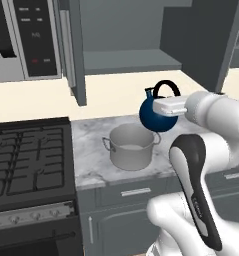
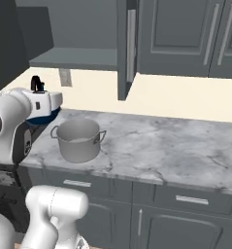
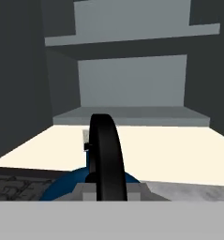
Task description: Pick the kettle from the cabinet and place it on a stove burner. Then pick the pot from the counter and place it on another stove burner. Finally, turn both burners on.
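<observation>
The dark-blue kettle [image 1: 155,116] hangs in the air just above the pot's far right rim, in front of the open cabinet [image 1: 132,60]. My gripper [image 1: 167,100] is shut on its black arched handle [image 3: 106,150], which fills the middle of the hand view, with the blue body [image 3: 64,187] below it. From the right, the hand [image 2: 40,95] hides most of the kettle [image 2: 42,118]. The grey pot [image 1: 131,146] [image 2: 78,140] stands on the marble counter [image 1: 91,167]. The stove burners [image 1: 26,155] lie to the left.
An open cabinet door [image 1: 76,50] [image 2: 127,48] juts out over the counter between the stove and the pot. A microwave [image 1: 26,40] hangs above the stove. Silver knobs [image 1: 31,216] line the stove's front. Bare counter [image 2: 161,141] stretches to the right.
</observation>
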